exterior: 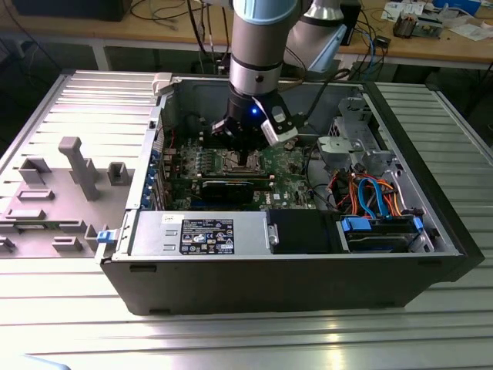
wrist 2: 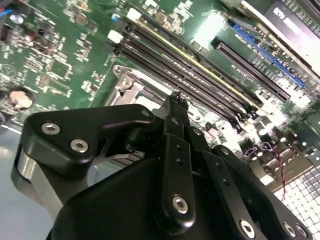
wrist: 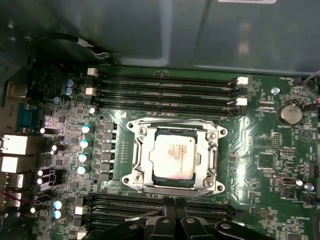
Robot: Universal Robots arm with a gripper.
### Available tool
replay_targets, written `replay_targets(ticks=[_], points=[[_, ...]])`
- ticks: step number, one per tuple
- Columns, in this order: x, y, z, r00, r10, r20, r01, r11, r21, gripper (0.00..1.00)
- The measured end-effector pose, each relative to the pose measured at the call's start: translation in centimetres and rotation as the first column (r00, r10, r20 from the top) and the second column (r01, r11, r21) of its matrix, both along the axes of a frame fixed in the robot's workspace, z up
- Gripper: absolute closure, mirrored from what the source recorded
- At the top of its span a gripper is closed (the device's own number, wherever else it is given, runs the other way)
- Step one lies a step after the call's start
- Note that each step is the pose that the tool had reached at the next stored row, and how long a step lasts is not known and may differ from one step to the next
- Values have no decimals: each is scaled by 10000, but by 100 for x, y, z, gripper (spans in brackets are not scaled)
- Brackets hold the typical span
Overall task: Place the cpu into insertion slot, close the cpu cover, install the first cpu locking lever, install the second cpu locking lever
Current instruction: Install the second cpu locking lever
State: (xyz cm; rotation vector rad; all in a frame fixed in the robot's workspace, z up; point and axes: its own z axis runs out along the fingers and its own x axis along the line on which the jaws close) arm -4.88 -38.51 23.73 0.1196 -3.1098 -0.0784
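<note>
A robot arm's gripper hangs low inside an open computer case, just over the processor socket on the green motherboard. In the second wrist view its black fingers stand drawn together to a narrow point with nothing visible between them; the gripper appears closed and empty.

Directly below, in the first wrist view, the cpu lies flat and square inside the insertion slot, so the placing step looks done. The cpu cover appears folded down around the chip, its grey frame bordering the silver top on all sides. Whether either locking lever is latched cannot be told; thin metal rods run beside the frame, one near the fingertips, and the lever work looks to be what remains.

Room is tight. Long black memory slots flank the socket on both sides, a row of small capacitors stands nearby, and the case walls rise around the board. In the exterior view, a power supply sits in front, and bundled orange and blue cables crowd the exterior view's right.
</note>
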Motion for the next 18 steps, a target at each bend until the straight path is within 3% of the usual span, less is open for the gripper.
replay_targets(ticks=[6, 12, 18], points=[[-139, -5, -101, 9999, 135, -4, -135, 9999, -2, 89], [-161, -60, -83, 9994, 339, -4, -339, 9994, 1, 89], [-202, -62, -79, 9988, 494, -6, -494, 9988, 8, 89]])
